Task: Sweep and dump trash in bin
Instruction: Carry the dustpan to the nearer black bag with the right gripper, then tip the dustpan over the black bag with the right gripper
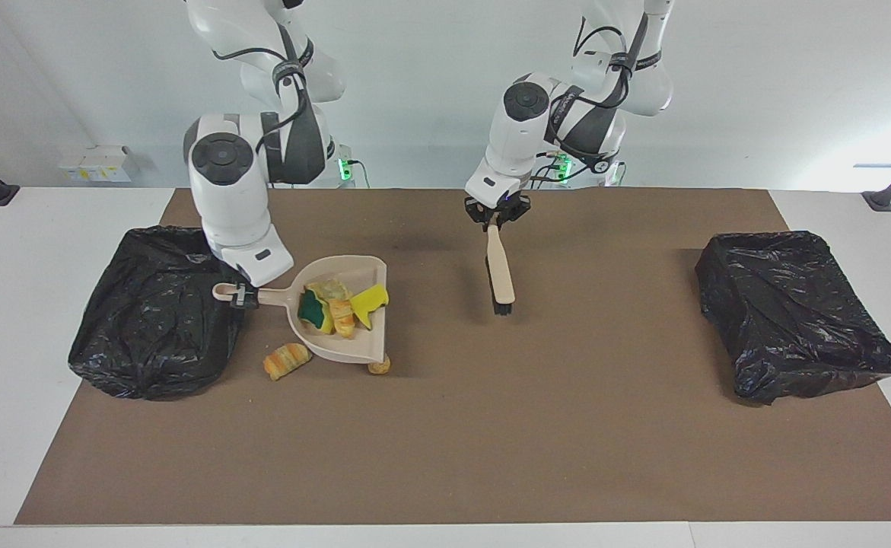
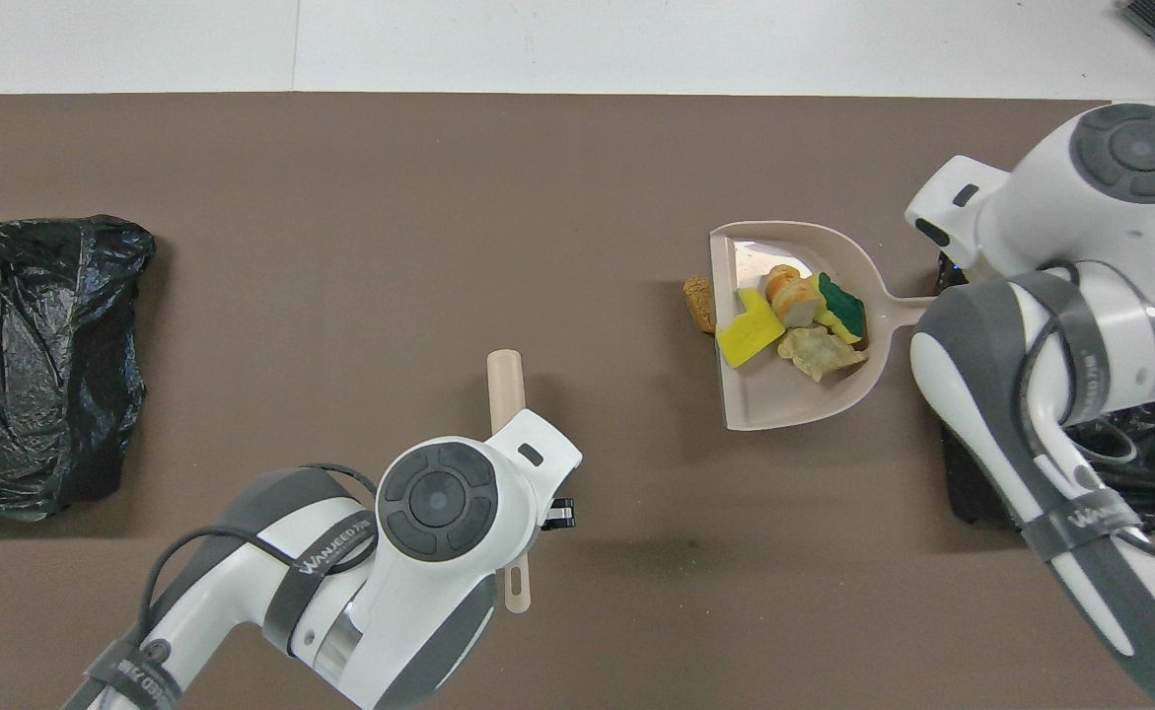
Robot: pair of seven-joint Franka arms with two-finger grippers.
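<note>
Gripping the handle of the beige dustpan [image 1: 338, 320], the right gripper [image 1: 241, 295] holds the pan raised just beside the black-lined bin [image 1: 160, 308] at the right arm's end of the table. Four pieces of trash [image 1: 337, 307] lie heaped in the pan – a green-backed sponge chunk, a yellow chunk and two tan pastry lumps. A striped bread lump [image 1: 287, 360] rests on the brown mat [image 1: 445, 441] near the bin, and another tan lump [image 1: 379, 367] peeks out under the pan's front lip. Over the middle of the mat, the left gripper [image 1: 497, 218] is clenched on the end of the beige brush [image 1: 499, 268], which hangs bristles-down. A second black-lined bin [image 1: 791, 312] stands at the left arm's end – well apart from the trash.
</note>
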